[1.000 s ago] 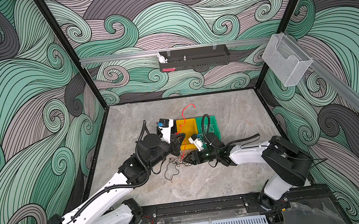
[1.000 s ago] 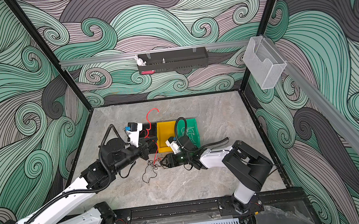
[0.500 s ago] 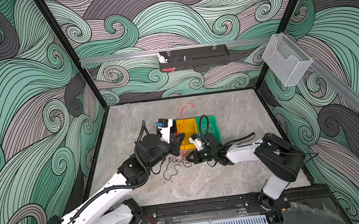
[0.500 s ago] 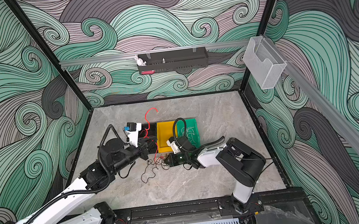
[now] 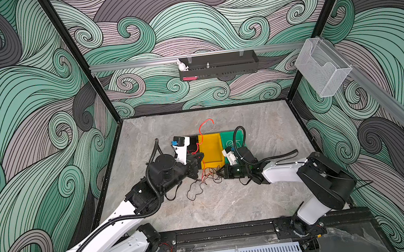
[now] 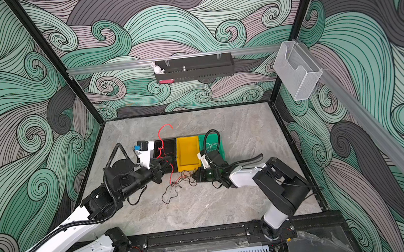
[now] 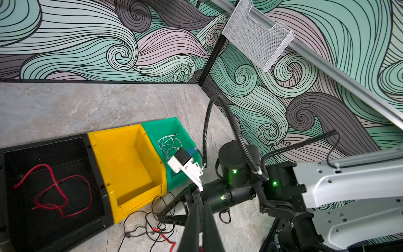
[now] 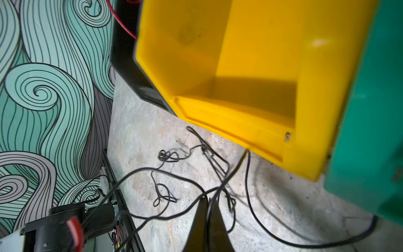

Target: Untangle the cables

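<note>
The cables lie as a tangle of thin black and red wires (image 5: pixel 202 181) (image 6: pixel 176 184) (image 7: pixel 150 224) on the table in front of the yellow bin (image 5: pixel 210 151). My left gripper (image 5: pixel 200 157) (image 7: pixel 199 209) is shut on the red cable, which loops back into the black bin (image 7: pixel 96 174). My right gripper (image 5: pixel 218 173) (image 6: pixel 194 176) (image 8: pixel 208 197) is low at the tangle's right edge, shut on a black cable that runs between its fingers. A white cable (image 7: pixel 168 141) lies coiled in the green bin (image 5: pixel 226 139).
The three bins stand side by side at mid-table. A black shelf (image 5: pixel 217 66) hangs on the back wall and a mesh holder (image 5: pixel 322 67) on the right wall. A black rail (image 5: pixel 222 234) runs along the front edge.
My right gripper has shut on the black cable and drawn back slightly to the right. The left arm has stayed nearly still, holding the red cable.
</note>
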